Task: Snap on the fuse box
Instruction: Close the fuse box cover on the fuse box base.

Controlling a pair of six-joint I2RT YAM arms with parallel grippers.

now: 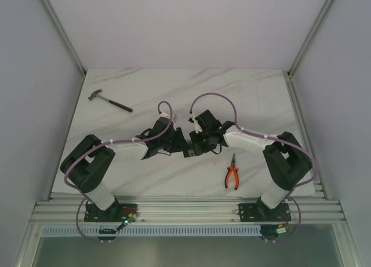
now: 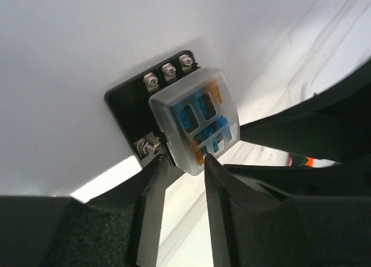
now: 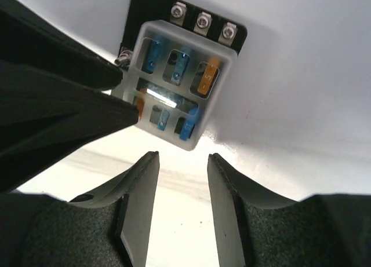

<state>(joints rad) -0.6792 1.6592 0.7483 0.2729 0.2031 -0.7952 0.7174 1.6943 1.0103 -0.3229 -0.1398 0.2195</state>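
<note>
The fuse box (image 2: pixel 194 119) is a black base with screw terminals and a frosted clear cover sitting over blue and orange fuses. It also shows in the right wrist view (image 3: pixel 179 81). My left gripper (image 2: pixel 182 161) is open at one corner of it, one finger on the black base and one on the cover. My right gripper (image 3: pixel 182 157) is open, its tips just short of the box's near edge and not touching it. In the top view both grippers meet at the table's middle, left (image 1: pixel 179 144) and right (image 1: pixel 195 146), and the box is hidden between them.
A hammer (image 1: pixel 110 101) lies at the back left of the marble table (image 1: pixel 174 87). Orange-handled pliers (image 1: pixel 232 175) lie at the front right, near the right arm's base. White walls close in both sides and the back.
</note>
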